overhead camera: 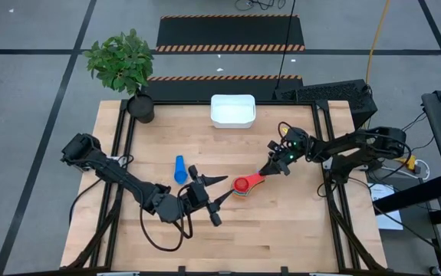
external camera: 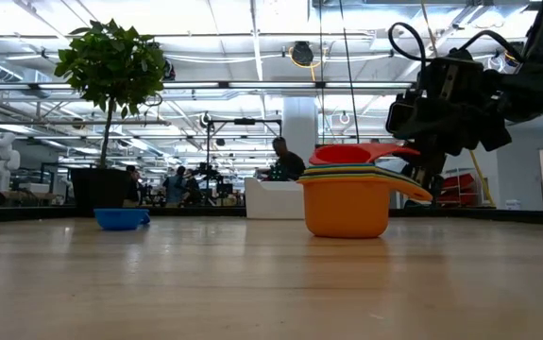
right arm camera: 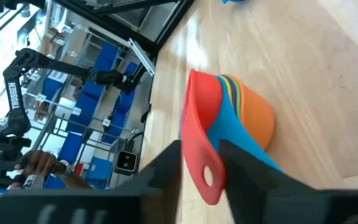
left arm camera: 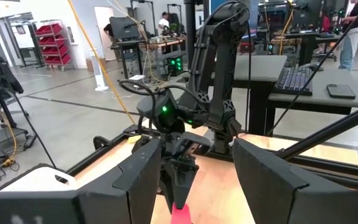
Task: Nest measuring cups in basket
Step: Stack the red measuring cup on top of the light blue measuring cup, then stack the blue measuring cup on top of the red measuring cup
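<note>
A nested stack of measuring cups (overhead camera: 241, 185), orange at the bottom (external camera: 347, 212) and red on top (right arm camera: 197, 118), stands on its base on the table's middle. My right gripper (overhead camera: 268, 172) reaches it from the right, its fingers apart on either side of the red handle (right arm camera: 207, 174). My left gripper (overhead camera: 228, 187) hovers open just left of the stack, pointing level at it. A single blue cup (overhead camera: 179, 170) lies farther left. The white basket (overhead camera: 232, 110) stands at the far edge. My right gripper has one finger (right arm camera: 166, 165) on each side of the red top cup's handle, near its free end with the hole (right arm camera: 208, 177), coming nearly level from the table's right. Whether the fingers touch the handle, I cannot tell. The stack stands upright on the table.
A potted plant (overhead camera: 124, 65) stands at the far left corner. Bare wood lies between the stack and the basket and along the near edge. People and benches show in the room beyond the table.
</note>
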You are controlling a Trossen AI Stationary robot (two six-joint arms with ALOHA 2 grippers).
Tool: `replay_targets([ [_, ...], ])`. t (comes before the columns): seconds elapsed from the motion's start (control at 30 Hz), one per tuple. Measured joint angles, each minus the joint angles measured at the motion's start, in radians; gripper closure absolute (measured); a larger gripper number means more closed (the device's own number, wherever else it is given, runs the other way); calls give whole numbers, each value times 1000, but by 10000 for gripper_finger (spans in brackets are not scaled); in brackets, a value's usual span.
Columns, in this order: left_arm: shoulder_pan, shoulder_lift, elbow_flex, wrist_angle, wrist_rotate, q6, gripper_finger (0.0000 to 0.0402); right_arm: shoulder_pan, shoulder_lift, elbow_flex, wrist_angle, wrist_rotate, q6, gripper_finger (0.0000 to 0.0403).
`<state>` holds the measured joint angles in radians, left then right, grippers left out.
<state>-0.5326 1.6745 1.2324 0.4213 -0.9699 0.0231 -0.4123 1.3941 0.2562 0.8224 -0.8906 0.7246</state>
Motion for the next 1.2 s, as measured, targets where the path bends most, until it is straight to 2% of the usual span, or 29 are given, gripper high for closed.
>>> replay_targets([
  [0.3, 0, 0, 0, -2, 0, -2, 199, -34, 0, 0, -13, -1, -3, 194],
  [0.53, -10, 0, 0, -12, 0, -2, 199, -60, 0, 0, -13, -30, -22, 129],
  [0.7, -24, 0, 0, -14, 0, -12, 199, -66, -44, 0, -14, -30, -52, 118],
  [0.8, -26, 0, 0, 1, -11, -82, 199, -56, -101, -1, -13, -21, -100, 122],
  [0.97, -22, 0, 2, 2, -155, -167, 199, -19, -217, -24, -13, 120, -209, 128],
  [1.03, -16, 0, 2, -6, -165, -167, 199, -14, -261, -26, -13, 162, -226, 128],
  [1.2, 2, 0, 2, -94, -165, -186, 199, -14, -375, -26, -10, 154, -189, 128],
])
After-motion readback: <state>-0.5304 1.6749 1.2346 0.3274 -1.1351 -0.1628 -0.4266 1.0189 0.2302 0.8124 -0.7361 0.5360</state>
